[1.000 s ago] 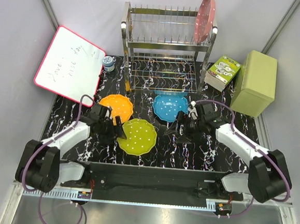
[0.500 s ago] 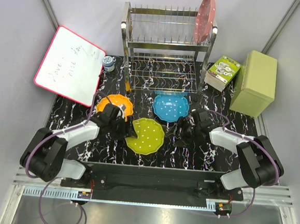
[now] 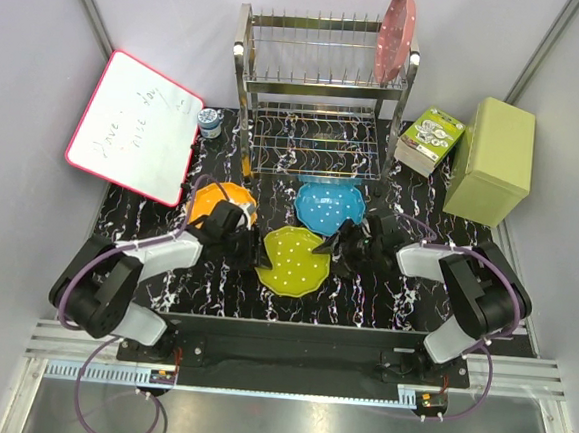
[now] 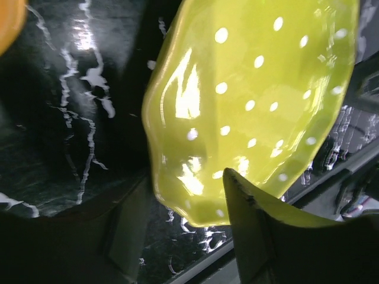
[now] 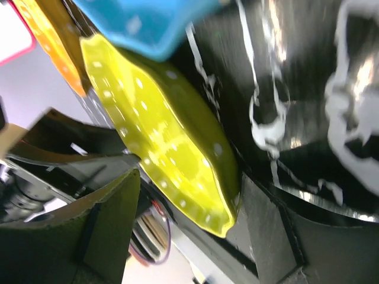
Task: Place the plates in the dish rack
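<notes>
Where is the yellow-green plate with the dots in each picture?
Top external: the yellow-green plate is low in the middle, between the two arms.
Left wrist: it fills the upper right.
Right wrist: it runs diagonally from upper left to lower middle.
Shared landmark: the orange plate, up-left of it in all three.

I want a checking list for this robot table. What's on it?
Surface: black marbled table, no spills seen.
Job's things: pink plate stands in the dish rack's top tier; orange plate and blue plate lie flat; yellow-green plate lies flat between the arms.
Clutter: whiteboard and small jar left of the rack; patterned box and pale green box right.
Grippers: left gripper closing on the yellow-green plate's rim; right gripper open around the opposite rim.
Cables: purple cables loop beside both arms.
Surroundings: plain grey walls; nothing else seen.
</notes>
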`<action>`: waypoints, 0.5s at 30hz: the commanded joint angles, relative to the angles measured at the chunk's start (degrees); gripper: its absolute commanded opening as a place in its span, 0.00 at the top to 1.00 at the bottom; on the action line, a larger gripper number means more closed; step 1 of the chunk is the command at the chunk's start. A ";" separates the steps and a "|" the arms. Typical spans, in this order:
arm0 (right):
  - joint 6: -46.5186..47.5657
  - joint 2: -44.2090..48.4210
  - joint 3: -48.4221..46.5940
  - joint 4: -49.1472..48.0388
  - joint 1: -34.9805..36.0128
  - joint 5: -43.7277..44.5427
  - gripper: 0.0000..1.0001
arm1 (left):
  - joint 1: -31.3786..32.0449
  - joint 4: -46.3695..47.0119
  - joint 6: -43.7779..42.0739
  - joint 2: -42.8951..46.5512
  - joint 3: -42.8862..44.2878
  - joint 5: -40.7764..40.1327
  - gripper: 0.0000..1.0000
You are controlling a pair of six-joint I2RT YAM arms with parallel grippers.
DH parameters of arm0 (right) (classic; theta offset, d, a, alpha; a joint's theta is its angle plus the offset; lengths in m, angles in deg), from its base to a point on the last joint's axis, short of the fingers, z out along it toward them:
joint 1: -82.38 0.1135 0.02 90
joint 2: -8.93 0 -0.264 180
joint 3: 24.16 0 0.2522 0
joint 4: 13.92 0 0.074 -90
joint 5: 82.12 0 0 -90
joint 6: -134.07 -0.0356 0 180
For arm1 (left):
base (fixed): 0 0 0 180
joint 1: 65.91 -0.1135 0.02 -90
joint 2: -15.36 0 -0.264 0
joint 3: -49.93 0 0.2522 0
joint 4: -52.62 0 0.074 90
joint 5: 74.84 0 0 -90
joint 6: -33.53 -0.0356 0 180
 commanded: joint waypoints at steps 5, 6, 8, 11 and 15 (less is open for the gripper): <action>1.93 -2.59 -0.35 -4.61 -0.19 4.55 0.27 | 1.81 2.76 0.60 -6.28 2.63 2.62 0.61; 2.19 -1.89 0.09 -5.74 -0.19 4.20 0.28 | 1.99 3.20 0.60 -6.81 3.07 2.88 0.65; 2.37 -1.18 1.85 -8.64 0.08 1.76 0.29 | 2.34 3.73 0.51 -8.30 3.51 3.94 0.71; 2.98 -1.00 2.47 -9.36 0.60 -0.18 0.32 | 3.04 3.73 -0.01 -9.54 3.69 4.46 0.89; 2.98 -1.70 3.43 -10.41 0.96 -0.63 0.32 | 3.84 3.90 -0.89 -8.58 1.41 5.34 1.00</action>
